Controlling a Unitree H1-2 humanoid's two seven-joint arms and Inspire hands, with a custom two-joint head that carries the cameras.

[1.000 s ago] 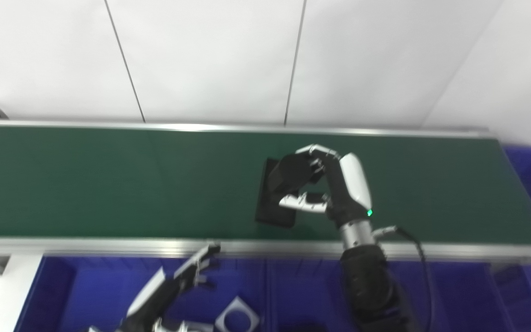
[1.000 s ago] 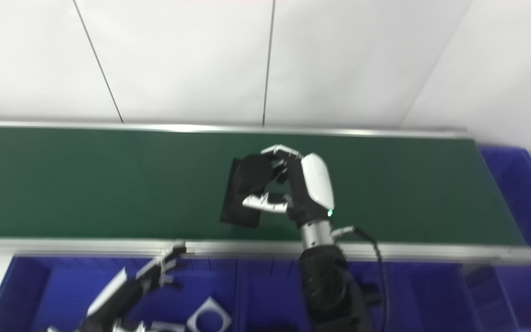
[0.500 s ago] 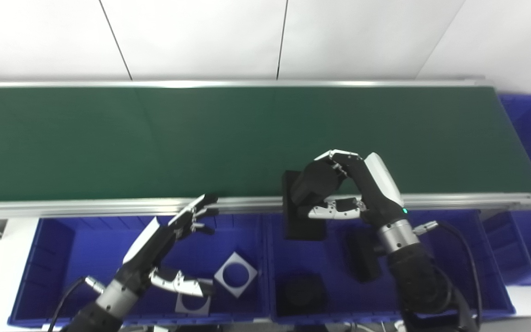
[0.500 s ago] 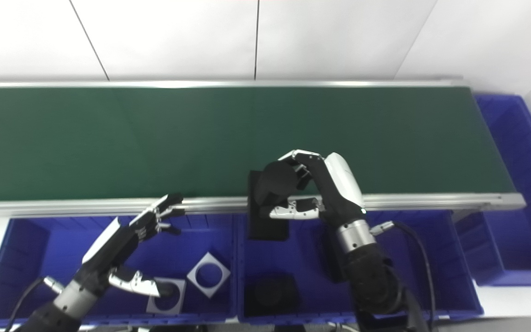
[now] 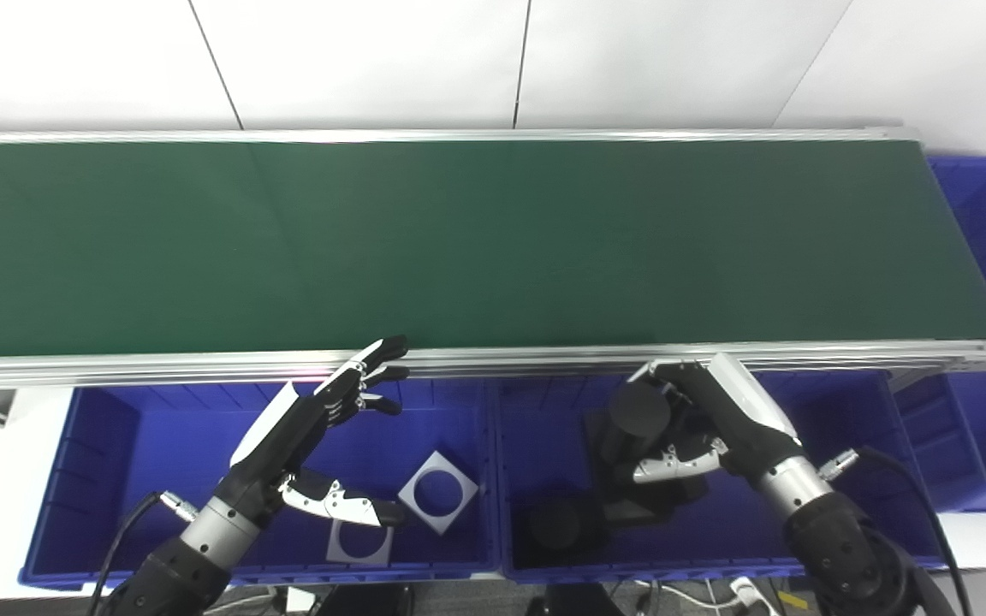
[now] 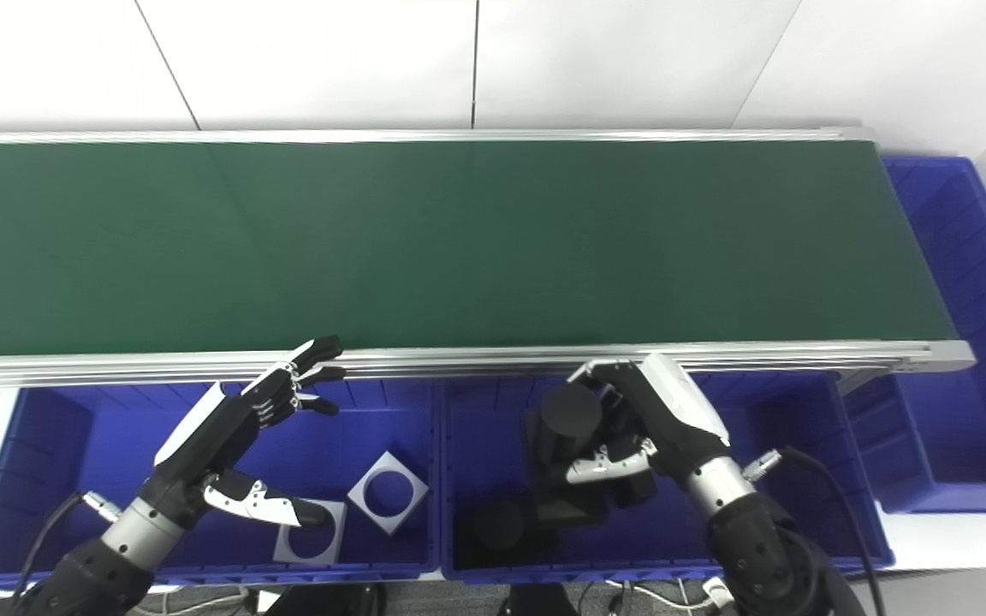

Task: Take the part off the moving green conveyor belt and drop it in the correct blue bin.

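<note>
Hanging low over the middle blue bin, the black part is gripped by the right hand, w/ its long axis approx. front-to-back, directly above other dark parts; left hand is held open, empty; conveyor belt lies beyond.
</note>
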